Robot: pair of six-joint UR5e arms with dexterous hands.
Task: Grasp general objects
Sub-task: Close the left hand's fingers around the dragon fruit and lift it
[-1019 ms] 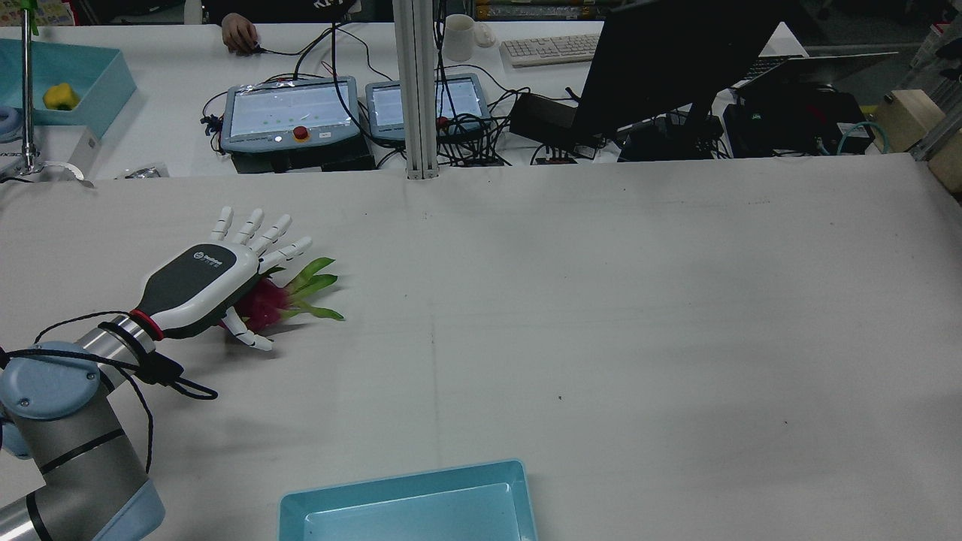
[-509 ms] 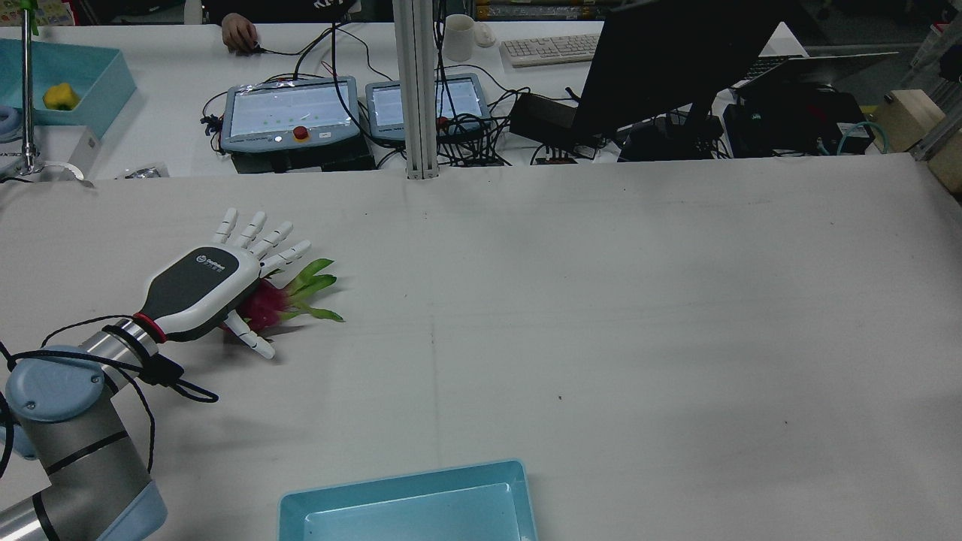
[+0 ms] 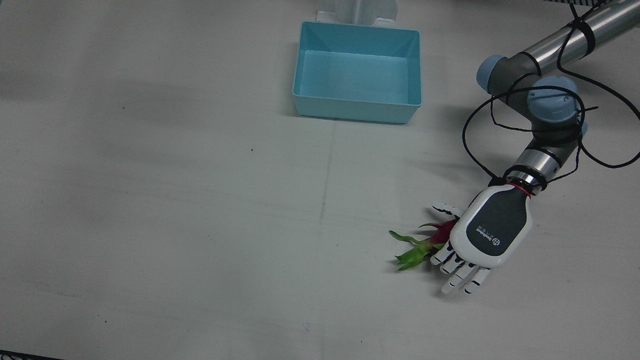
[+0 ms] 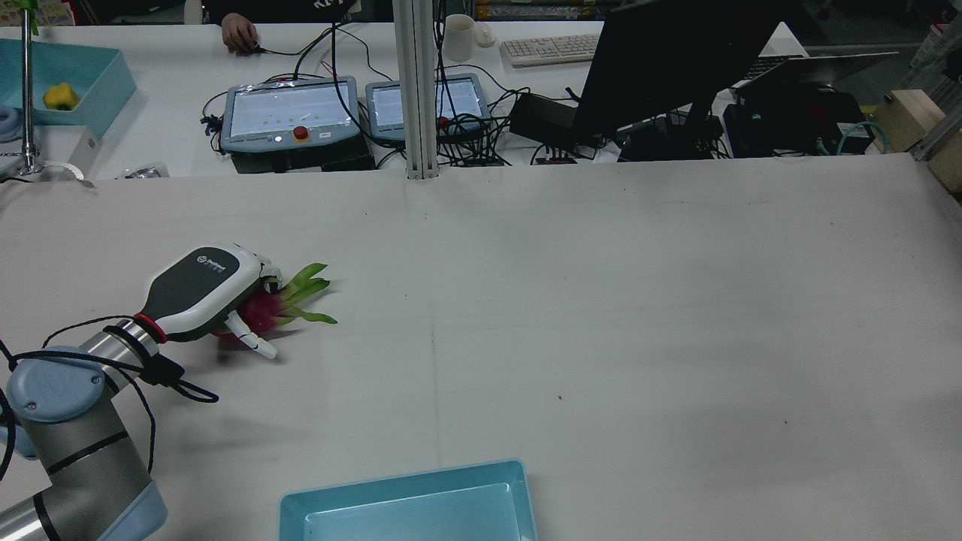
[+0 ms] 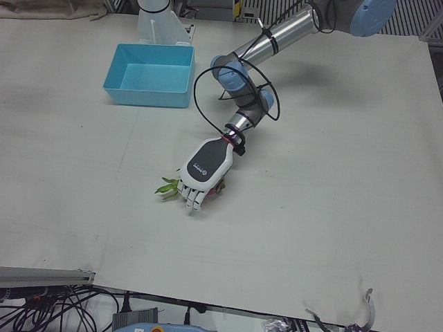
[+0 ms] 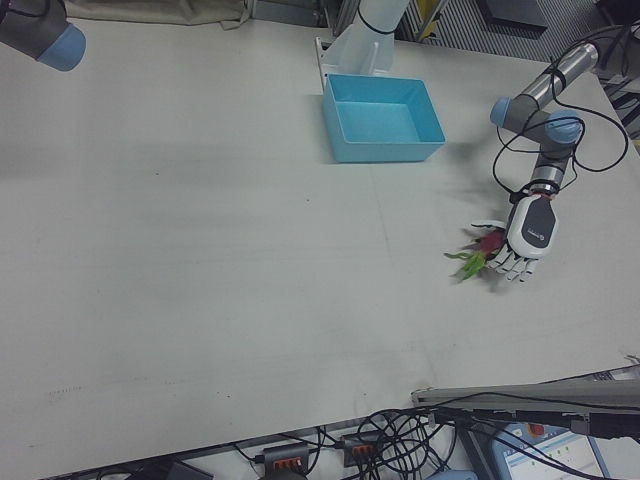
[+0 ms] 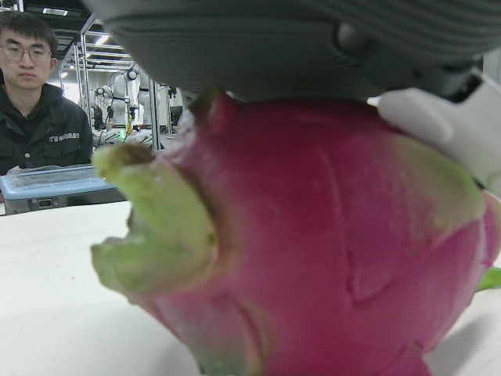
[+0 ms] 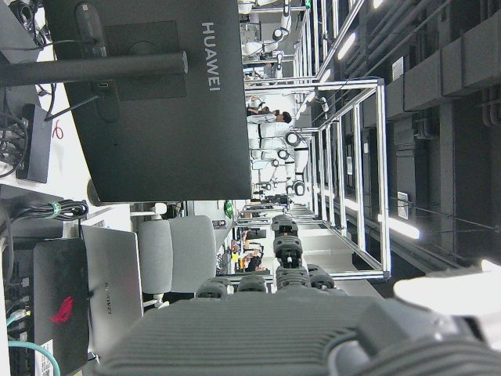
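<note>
The left hand [image 4: 203, 289] has curled its formerly splayed fingers down over the dragon fruit [image 4: 263, 308], which rests on the counter [image 4: 601, 300]. Grasp appears under way; lift not yet begun.

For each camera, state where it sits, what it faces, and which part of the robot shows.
Front view: overhead; left hand over the dragon fruit, blue bin.
Rear view: high behind the arms; left hand, fruit, desks beyond.
Left-front view: operators' side; left arm, hand, fruit.
Right-front view: operators' side; whole table, left arm, a joint of the right arm.
Left hand view: under the palm; fruit close up, a person behind.
Right hand view: sideways; a monitor, its own fingers.
Shared: the four fixed views all show hand and fruit.
</note>
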